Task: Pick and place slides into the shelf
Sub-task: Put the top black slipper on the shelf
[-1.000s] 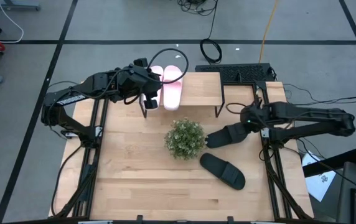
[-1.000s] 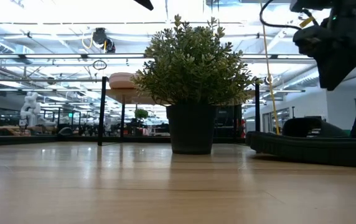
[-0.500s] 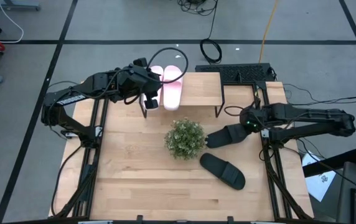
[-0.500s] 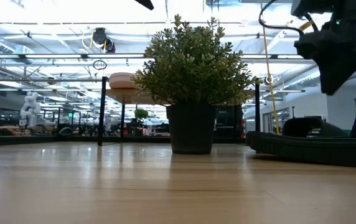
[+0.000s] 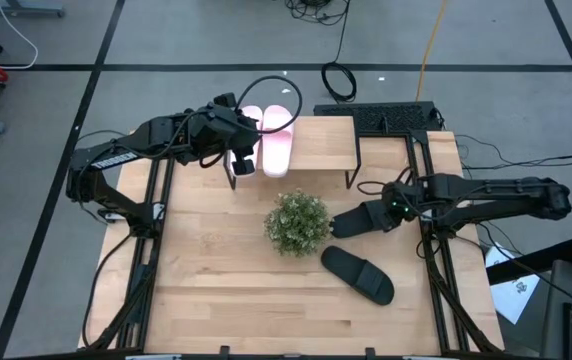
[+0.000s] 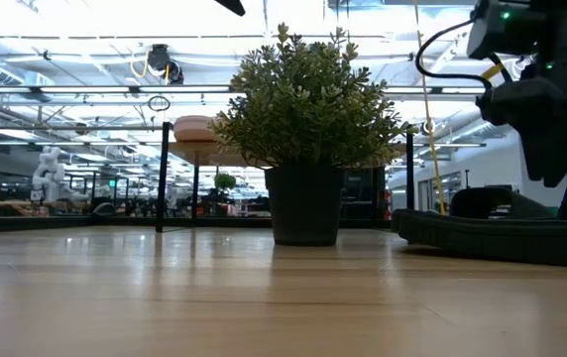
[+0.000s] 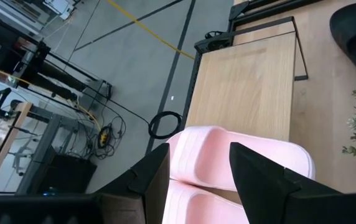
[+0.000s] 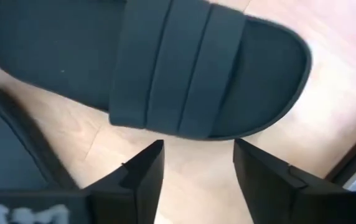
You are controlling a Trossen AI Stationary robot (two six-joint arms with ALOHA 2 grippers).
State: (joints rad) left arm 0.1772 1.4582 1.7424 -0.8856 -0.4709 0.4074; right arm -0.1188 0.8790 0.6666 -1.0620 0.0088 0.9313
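A: High view: two pale pink slip-on slides (image 5: 271, 138) sit on the light wooden shelf (image 5: 321, 143), upper centre.
B: Both matte black slides (image 5: 359, 274) remain on the worktop (image 5: 216, 280), right of centre. Left claw (image 5: 243, 158) gapes over the pink pair; right claw (image 5: 391, 207) hangs spread above one black slide, empty.

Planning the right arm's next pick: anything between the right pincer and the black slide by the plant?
Nothing visible. The right pincer stands open directly over the black slide beside the potted plant, with only bare table in the gap. The plant stands clear to one side. The left pincer waits at the shelf.
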